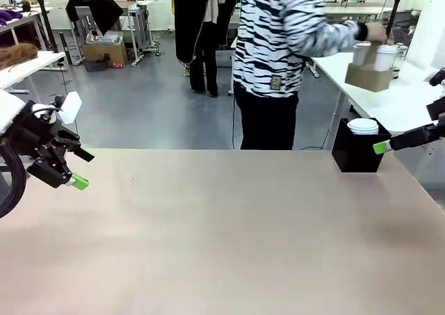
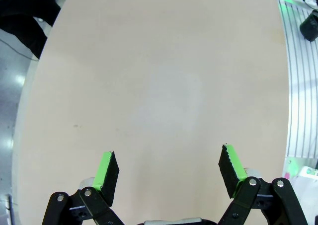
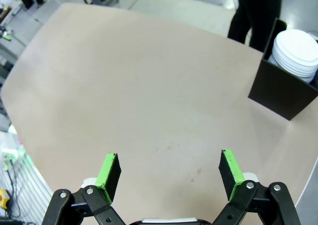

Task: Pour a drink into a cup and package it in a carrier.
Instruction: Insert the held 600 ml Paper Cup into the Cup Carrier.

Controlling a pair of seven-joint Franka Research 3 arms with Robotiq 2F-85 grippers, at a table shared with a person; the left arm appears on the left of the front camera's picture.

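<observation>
Beige table between two wide-open, unladen end effectors, left and right; black box at far edge.

We find the worktop smooth and matt, a pale beige laminate by its look. Both hands, left hand and right hand, are black hard plastic with ridged green pads. The black box is matt; its stacked white lids look like glossy plastic. The carrier is plain brown cardboard.
</observation>
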